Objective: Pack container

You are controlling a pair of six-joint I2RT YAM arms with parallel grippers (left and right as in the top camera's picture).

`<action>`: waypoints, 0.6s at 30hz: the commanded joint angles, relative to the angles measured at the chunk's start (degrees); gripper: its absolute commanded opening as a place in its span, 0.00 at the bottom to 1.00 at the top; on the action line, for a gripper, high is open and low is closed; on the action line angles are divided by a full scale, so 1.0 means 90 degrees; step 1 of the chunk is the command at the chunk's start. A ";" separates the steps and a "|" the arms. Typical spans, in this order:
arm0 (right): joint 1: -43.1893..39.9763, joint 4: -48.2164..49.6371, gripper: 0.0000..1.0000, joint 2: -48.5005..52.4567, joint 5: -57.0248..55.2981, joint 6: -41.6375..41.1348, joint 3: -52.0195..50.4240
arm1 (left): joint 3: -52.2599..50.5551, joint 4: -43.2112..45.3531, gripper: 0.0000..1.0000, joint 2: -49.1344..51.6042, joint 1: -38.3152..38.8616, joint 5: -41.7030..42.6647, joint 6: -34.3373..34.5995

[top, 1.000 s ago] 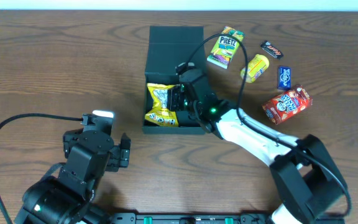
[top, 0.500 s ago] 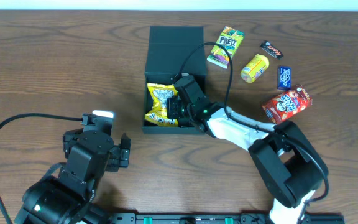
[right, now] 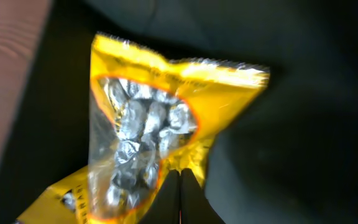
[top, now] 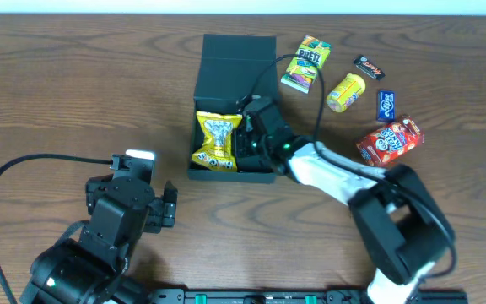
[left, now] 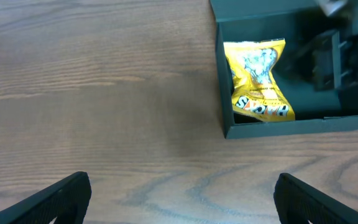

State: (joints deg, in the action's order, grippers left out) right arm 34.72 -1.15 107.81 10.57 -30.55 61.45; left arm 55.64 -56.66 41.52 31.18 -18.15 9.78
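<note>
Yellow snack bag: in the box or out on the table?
In. The yellow snack bag lies within the walls of the black box, against its left side.

1. A robotics lab bench: left arm (top: 99, 232) and right arm (top: 344, 181), trailing cable (top: 49, 155), mounting rail (top: 260, 296) along the wooden worktop (top: 74, 84).
2. Snack packets (top: 391, 139) staged beside a black container (top: 239, 51).

- A brown wood-grain surface (top: 83, 93) fills the view.
- A black square container (top: 239, 49) rests on it near the middle, flap lid open toward the far edge.
- To its right lie five snacks, apart from one another: a green-and-yellow pretzel packet (top: 305, 63), a small dark candy bar (top: 368, 66), a yellow snack (top: 346, 91), a blue packet (top: 386, 105) and a red box (top: 390, 141).
</note>
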 commanded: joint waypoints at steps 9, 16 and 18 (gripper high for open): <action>-0.0525 -0.2047 0.01 -0.1855 -0.0775 -0.0061 0.0092 | 0.0097 -0.0017 0.95 -0.0002 -0.0015 -0.0002 -0.0039; -0.0517 -0.3096 0.01 -0.1710 -0.0957 -0.0107 0.0085 | 0.0097 -0.0017 0.95 -0.0002 -0.0015 -0.0002 -0.0041; -0.0515 -0.3184 0.01 -0.1651 -0.0954 -0.0245 0.0085 | 0.0097 -0.0017 0.95 -0.0002 -0.0015 -0.0002 -0.0041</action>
State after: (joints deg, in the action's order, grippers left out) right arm 30.44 -29.28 92.14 3.16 -31.22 61.93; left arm 55.64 -56.66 41.52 31.18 -18.15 9.78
